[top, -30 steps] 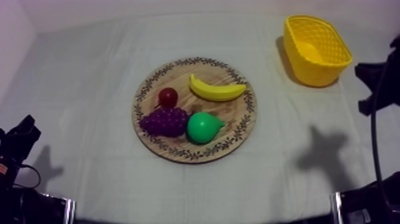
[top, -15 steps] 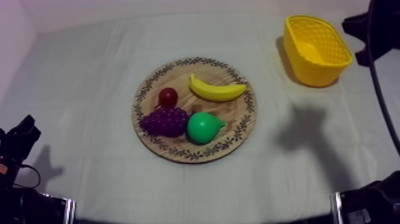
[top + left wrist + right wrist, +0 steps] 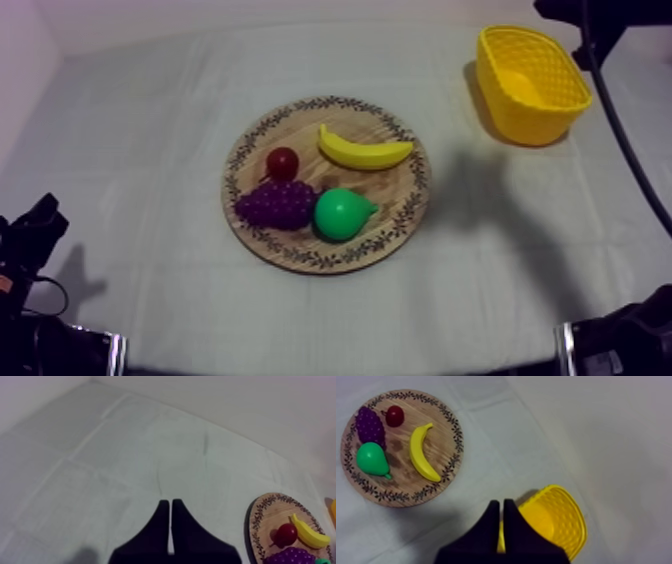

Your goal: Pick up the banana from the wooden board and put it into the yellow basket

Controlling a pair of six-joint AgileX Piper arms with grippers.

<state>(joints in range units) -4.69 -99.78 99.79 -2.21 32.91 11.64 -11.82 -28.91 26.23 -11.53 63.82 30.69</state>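
left gripper [image 3: 170, 503]: narrow, fingers together, empty, high over left side of desk [image 3: 150, 120]
board [image 3: 400, 188]: mid desk; grapes [image 3: 275, 203], small red fruit [image 3: 283, 162] and pear [image 3: 341, 213] on it
banana [image 3: 364, 150]: flat on board's far right part, untouched
basket [image 3: 520, 115]: far right, well apart from board
right gripper [image 3: 501, 503]: narrow, holds nothing, high over basket
step: reach for banana, no grasp yet
next move: right gripper opens, crosses to board, comes down across banana's middle
room: bare desk between board and basket; mind pear and basket rim

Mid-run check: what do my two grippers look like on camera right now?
Both are plain black. The left gripper and the right gripper each have two smooth fingers that taper from a broad base to a narrow tip, with no visible markings.
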